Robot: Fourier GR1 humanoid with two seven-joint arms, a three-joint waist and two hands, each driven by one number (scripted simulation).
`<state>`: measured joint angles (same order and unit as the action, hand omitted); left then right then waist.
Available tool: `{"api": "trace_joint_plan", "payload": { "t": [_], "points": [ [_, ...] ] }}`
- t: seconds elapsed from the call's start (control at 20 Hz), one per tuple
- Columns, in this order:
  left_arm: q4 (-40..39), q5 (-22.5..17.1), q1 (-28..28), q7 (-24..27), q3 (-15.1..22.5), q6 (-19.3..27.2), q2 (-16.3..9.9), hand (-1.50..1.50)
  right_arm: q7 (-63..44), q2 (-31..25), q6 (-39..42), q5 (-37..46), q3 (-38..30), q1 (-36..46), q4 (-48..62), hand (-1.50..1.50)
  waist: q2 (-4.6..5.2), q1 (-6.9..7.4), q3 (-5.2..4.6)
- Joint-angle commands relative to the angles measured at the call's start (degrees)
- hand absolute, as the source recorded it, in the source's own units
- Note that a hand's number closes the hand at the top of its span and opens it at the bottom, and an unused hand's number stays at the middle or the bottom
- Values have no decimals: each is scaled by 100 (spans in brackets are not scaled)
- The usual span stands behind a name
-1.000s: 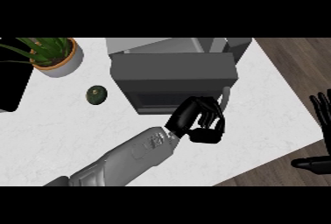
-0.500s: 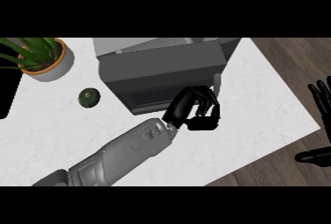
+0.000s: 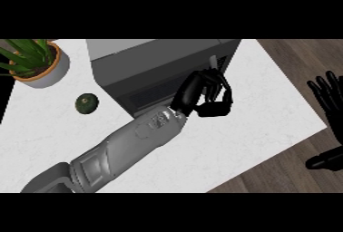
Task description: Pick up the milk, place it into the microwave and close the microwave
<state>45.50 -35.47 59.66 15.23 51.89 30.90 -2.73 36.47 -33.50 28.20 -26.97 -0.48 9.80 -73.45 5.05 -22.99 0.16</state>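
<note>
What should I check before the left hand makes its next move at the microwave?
1. Left hand at the microwave front: ok, it is by the front's right end.
2. Milk in view: not ok, no carton shows anywhere on the counter.
3. Milk inside the microwave: cannot tell, the interior is hidden.
4. Door closed: ok, it is shut flat across the front.
5. Right hand out of the way: ok, open, resting at the right edge, off the counter.
6. Plant pot and green fruit apart from the arm: ok.
</note>
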Motion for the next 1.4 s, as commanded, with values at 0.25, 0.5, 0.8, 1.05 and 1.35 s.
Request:
{"api": "trace_joint_plan", "payload": {
  "t": [0.25, 0.5, 0.8, 1.05, 1.35],
  "points": [
    [-258, -218, 538, 75, -50, -33, 263, 150, 73, -395, 959, 206, 570, 404, -726, 150, 60, -123, 22],
    [-370, -332, 713, 67, -67, -17, 263, 150, -101, -389, 1018, 233, 901, 505, -1191, 150, 65, -228, 32],
    [-441, -418, 762, 149, -85, 35, 258, 150, -302, -494, 1036, 148, 1082, 490, -1591, 150, 61, -313, 36],
    [-443, -505, 726, 183, -89, 119, 255, 150, -433, -501, 986, 84, 1229, 475, -1964, 150, 48, -450, 35],
    [-394, -574, 681, 278, -76, 229, 253, 150, -579, -533, 941, -8, 1346, 425, -2277, 150, 51, -554, 32]
  ]
}}
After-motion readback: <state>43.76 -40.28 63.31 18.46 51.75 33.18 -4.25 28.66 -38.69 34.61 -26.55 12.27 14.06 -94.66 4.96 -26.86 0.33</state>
